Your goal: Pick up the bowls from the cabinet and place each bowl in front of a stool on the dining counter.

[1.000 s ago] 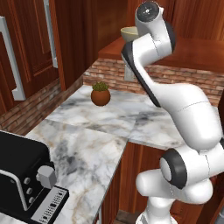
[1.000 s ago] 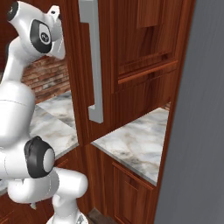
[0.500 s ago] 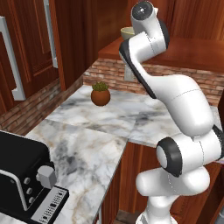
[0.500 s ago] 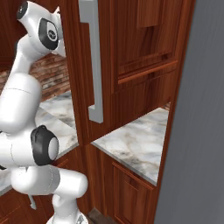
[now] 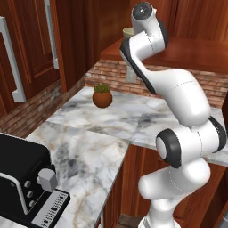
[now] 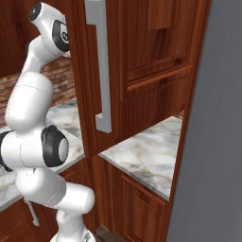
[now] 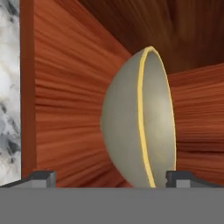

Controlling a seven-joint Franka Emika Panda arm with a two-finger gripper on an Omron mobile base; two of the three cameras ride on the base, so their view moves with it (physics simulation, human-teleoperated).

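Bowl (image 7: 138, 120) sits straight ahead of my hand (image 7: 111, 177) on the cabinet (image 7: 70, 96) shelf board, grey-olive with a thin yellow rim. My hand view is rolled, so the bowl shows on its side, rim facing right. The two fingertips (image 7: 41, 178) stand far apart at the bottom of that view, one left of the bowl's base and one just past its rim, so the hand is released and grasping nothing. I cannot tell whether either tip touches the bowl.

From the left base view I see the arm (image 5: 178, 98) reaching up to the shelf, with a pale bowl rim (image 5: 129, 31) peeking out beside the wrist. Well below my hand a plant pot (image 5: 102, 96) stands on the marble table (image 5: 89, 147), and a black coffee machine sits at the table's near corner.
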